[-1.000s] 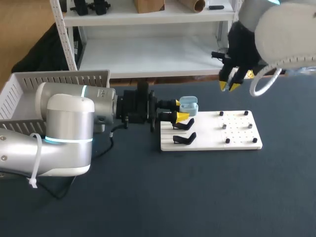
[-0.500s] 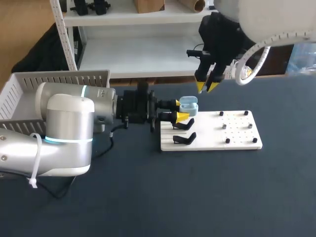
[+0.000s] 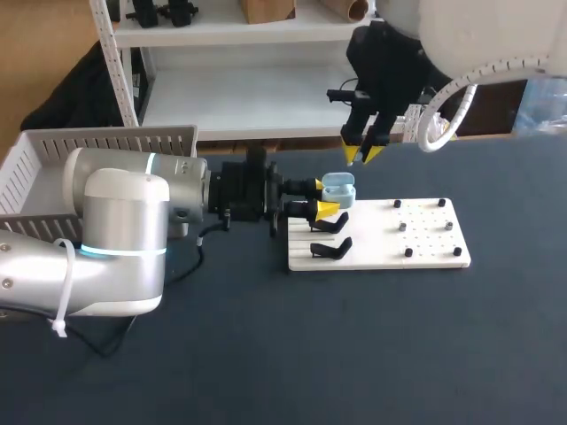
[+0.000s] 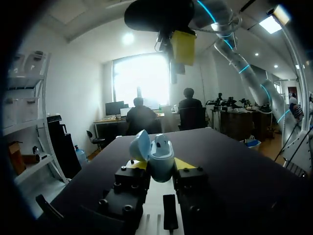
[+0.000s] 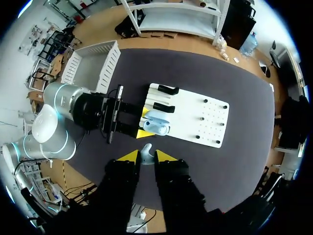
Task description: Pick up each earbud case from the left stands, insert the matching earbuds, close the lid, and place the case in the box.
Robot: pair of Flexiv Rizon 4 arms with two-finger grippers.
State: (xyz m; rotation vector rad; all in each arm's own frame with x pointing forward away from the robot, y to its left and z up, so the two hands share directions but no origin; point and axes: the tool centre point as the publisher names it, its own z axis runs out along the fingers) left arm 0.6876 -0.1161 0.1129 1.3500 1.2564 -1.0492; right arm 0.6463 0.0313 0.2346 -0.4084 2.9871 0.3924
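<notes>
Swung left, right gripper point(image 3: 363, 156) pinches an earbud point(image 5: 146, 150) above the open case point(image 3: 341, 188) clamped by left gripper point(image 3: 324, 197) beside black stands point(image 3: 332, 249).

A: How many cases do you count?
B: One light-blue earbud case point(image 3: 337, 188).
A: And stands?
B: Two black stands point(image 3: 330, 223) point(image 3: 331, 249) on one white board point(image 3: 425, 261), which also carries six dark pegs point(image 3: 402, 226).
A: Any loose buds?
B: One earbud point(image 5: 146, 149), as far as I can tell.
A: The rest?
B: One white box point(image 3: 53, 146) and two pincers, the left pincer point(image 3: 321, 197) and the right pincer point(image 3: 361, 154).
</notes>
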